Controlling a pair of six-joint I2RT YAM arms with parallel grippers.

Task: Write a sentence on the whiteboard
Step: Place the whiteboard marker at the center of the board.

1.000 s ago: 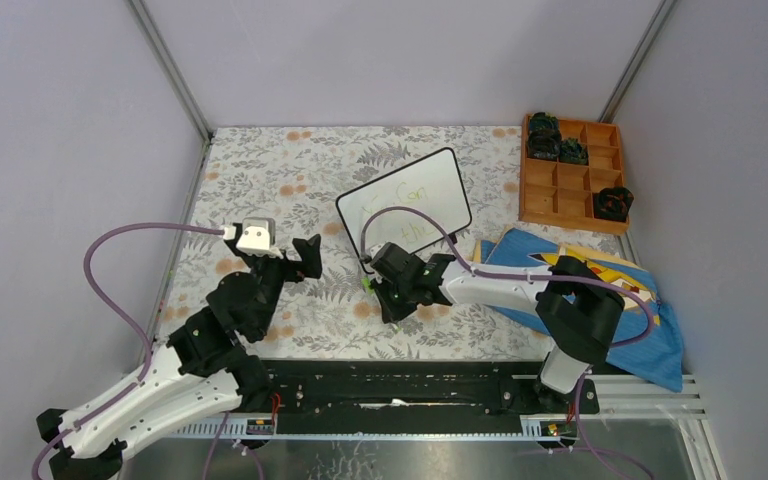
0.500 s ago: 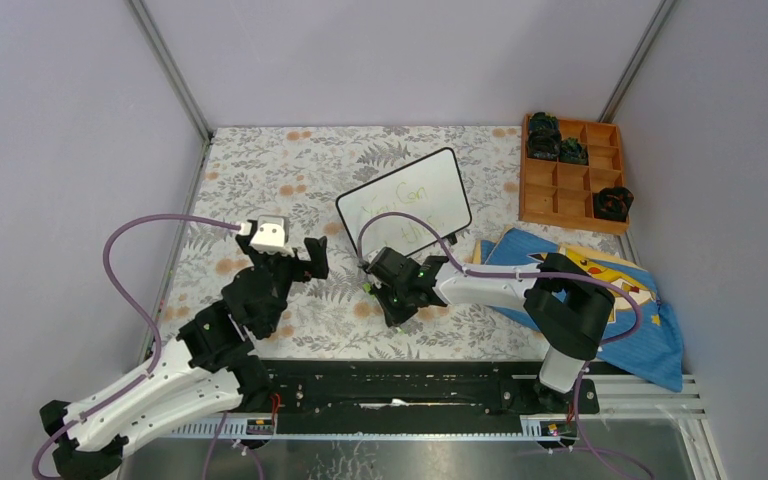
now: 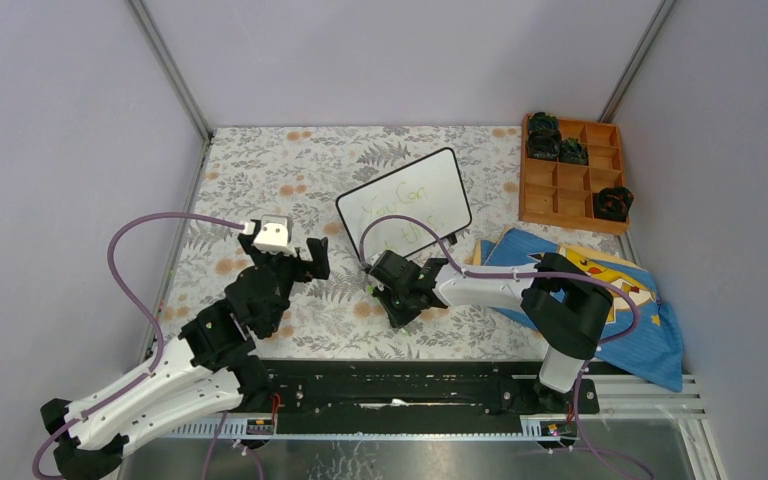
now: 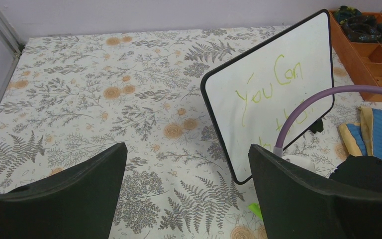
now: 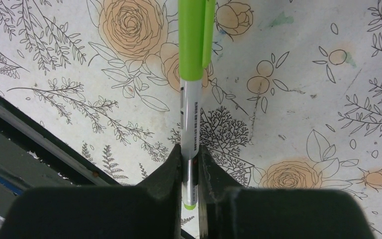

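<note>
We see the whiteboard (image 3: 405, 205) standing tilted near the middle of the flowered worktop (image 3: 290, 170), its face turned towards the arms. On it is the sentence (image 4: 258, 92) in thin light-green handwriting. The upper line reads "You Can". The lower line is partly hidden behind a purple cable (image 4: 303, 99), so we cannot read it whole.

The right hand (image 3: 385, 290) is low over the worktop just in front of the whiteboard's near left corner. In the wrist view its two fingers (image 5: 171, 169) are closed on a green marker (image 5: 193, 59), pinching the pale barrel near its end. The capped green part points away from the hand over the flower print. We cannot tell whether the marker touches the worktop.

The left hand (image 3: 312, 258) hangs to the left of the whiteboard and apart from it. Its fingers are spread wide and hold nothing — in its wrist view we look between them at the board's face.

To the right of the whiteboard sits a wooden compartment tray (image 3: 525, 190) with dark objects in a few of its cells. A blue patterned cloth (image 3: 640, 320) lies at the whiteboard's near right side, under the right arm.
</note>
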